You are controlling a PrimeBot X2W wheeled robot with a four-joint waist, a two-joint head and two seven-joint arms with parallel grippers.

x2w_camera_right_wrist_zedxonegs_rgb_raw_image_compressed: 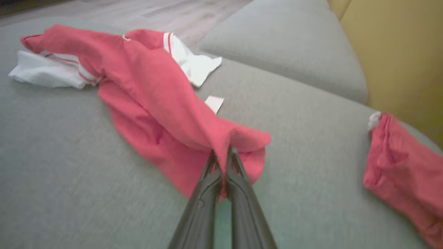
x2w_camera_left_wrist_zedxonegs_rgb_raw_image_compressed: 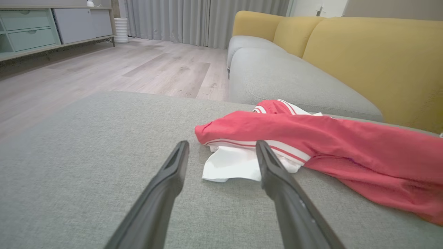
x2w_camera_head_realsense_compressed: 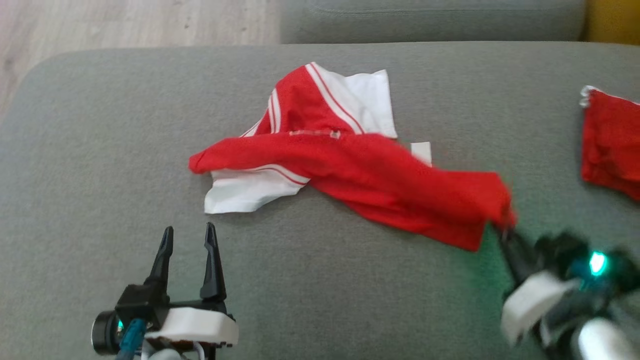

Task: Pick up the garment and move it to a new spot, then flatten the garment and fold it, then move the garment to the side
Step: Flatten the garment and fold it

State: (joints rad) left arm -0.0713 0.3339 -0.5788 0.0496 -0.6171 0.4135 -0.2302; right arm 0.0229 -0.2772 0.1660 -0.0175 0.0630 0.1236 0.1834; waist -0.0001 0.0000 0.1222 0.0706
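My right claw (x2w_camera_right_wrist_zedxonegs_rgb_raw_image_compressed: 222, 151) is pinched tight on the red hem (x2w_camera_right_wrist_zedxonegs_rgb_raw_image_compressed: 249, 138) of the red-and-white jersey (x2w_camera_head_realsense_compressed: 350, 170), which is sprawled mid sofa cushion (x2w_camera_head_realsense_compressed: 100, 150), guess that's so I can drag it. Left claw (x2w_camera_head_realsense_compressed: 189, 235) is spread wide by the white sleeve (x2w_camera_left_wrist_zedxonegs_rgb_raw_image_compressed: 235, 166), ready to grab.

The head camera looks steeply down on the grey cushion (x2w_camera_head_realsense_compressed: 100, 150) from above. The left wrist camera sits low, skimming the cushion toward the yellow backrest (x2w_camera_left_wrist_zedxonegs_rgb_raw_image_compressed: 373, 62) at upper right. The right wrist camera tilts down, close. All three share the red-and-white garment (x2w_camera_head_realsense_compressed: 350, 170).
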